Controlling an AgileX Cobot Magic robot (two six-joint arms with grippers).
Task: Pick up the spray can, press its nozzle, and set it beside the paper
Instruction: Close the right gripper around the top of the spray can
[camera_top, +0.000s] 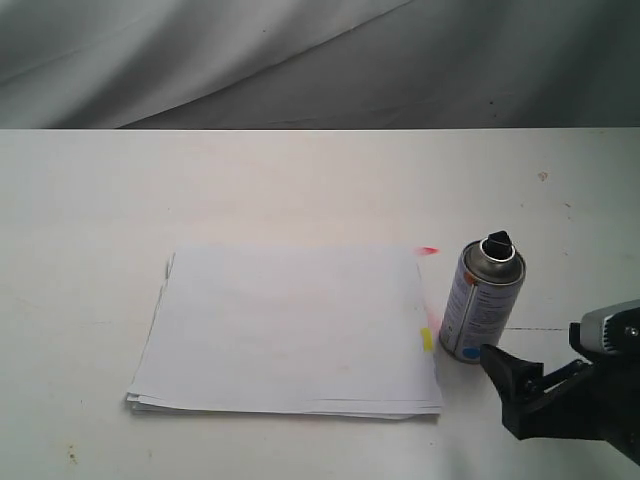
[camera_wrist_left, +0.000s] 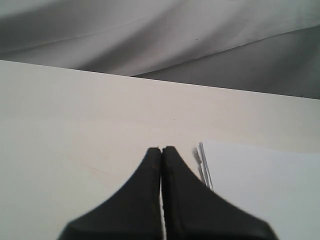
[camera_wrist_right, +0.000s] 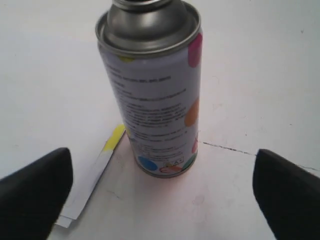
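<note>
The left tool, jaws pressed together, hangs near the paper.

spray can: silver shoulder; white label, printed with grey text and blue, pink, orange and yellow dots
nozzle: black
paper: plain white, marked by a yellow tab and a pink-red smudge
table: off-white
backdrop cloth: grey
left gripper, right gripper: black
</note>
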